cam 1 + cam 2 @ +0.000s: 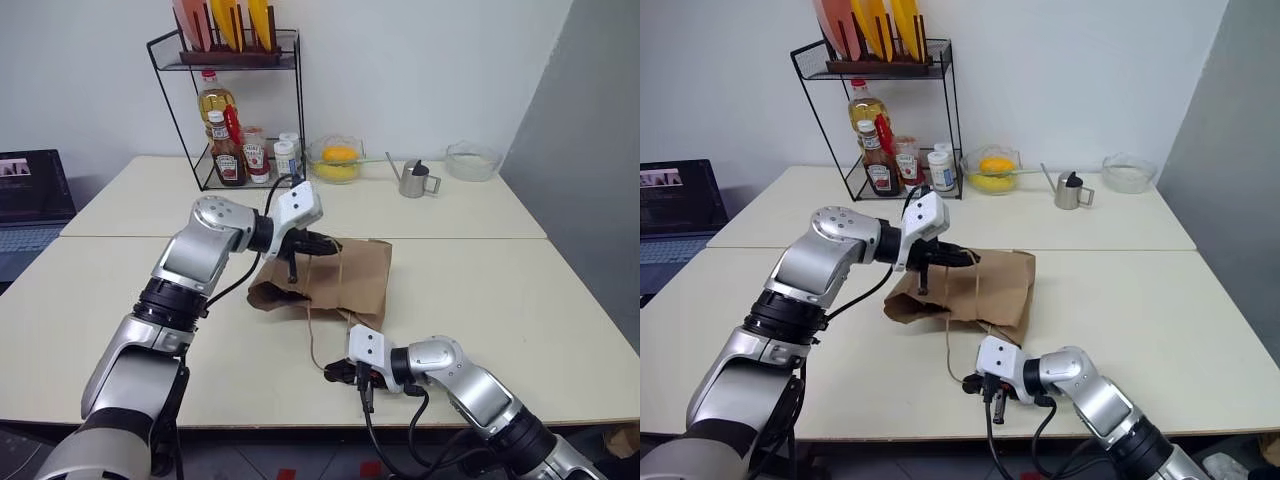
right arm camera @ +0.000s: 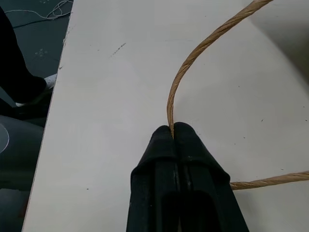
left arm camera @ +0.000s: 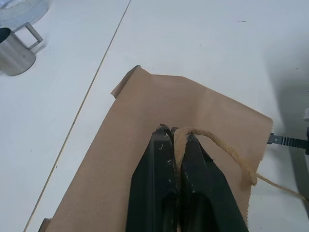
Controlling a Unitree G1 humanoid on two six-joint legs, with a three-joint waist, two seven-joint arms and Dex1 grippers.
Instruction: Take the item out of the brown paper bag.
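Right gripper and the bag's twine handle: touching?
Touching. The right wrist view shows the right gripper shut, the twine handle pinched between its fingertips.

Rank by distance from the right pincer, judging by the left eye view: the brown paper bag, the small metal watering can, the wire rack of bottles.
1. Brown paper bag, just beyond the right pincer.
2. Small metal watering can, far side, toward the right.
3. Black wire rack of bottles, far left corner; close to the can's distance.
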